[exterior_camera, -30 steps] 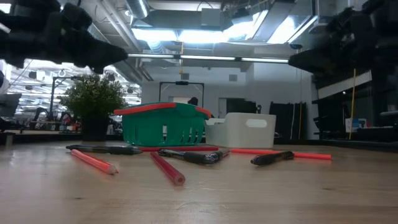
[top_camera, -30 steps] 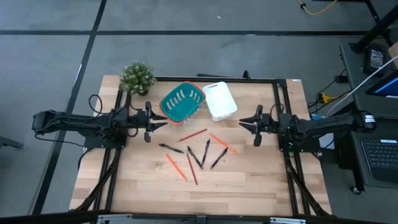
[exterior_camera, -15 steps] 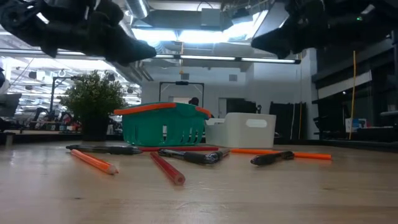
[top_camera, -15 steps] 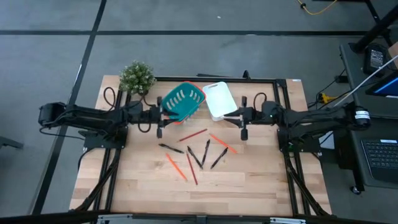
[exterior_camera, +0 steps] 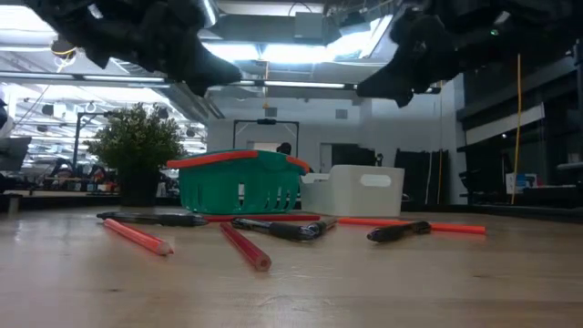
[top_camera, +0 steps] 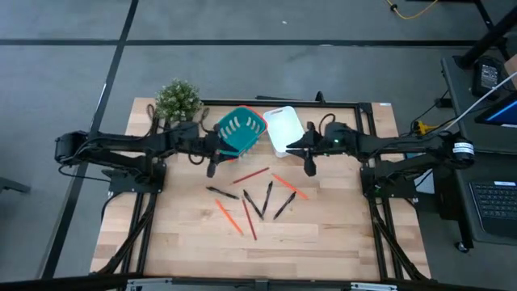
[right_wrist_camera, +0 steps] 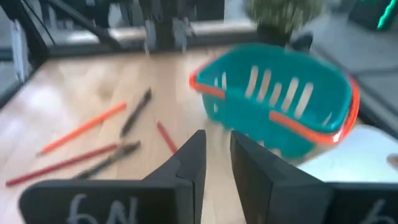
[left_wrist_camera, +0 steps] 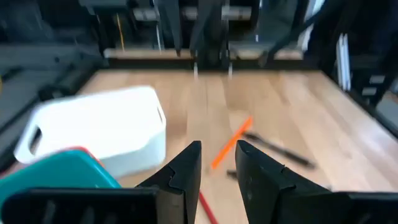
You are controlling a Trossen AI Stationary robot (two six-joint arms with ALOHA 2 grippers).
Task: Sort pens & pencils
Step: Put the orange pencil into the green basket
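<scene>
Both arms hang over the bench beside the teal basket and white bin, so I judge a careless descent could knock either one. My left gripper and right gripper show fingers slightly parted, grasping nothing. The pencils and pens lie flat mid-bench, fanned, long axes crossing; I could pinch two at once.

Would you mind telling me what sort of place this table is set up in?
Probably a robotics lab or workshop: a wooden table inside a black frame, open ceiling ducts and strip lights overhead, and a desk with a keyboard alongside.
</scene>
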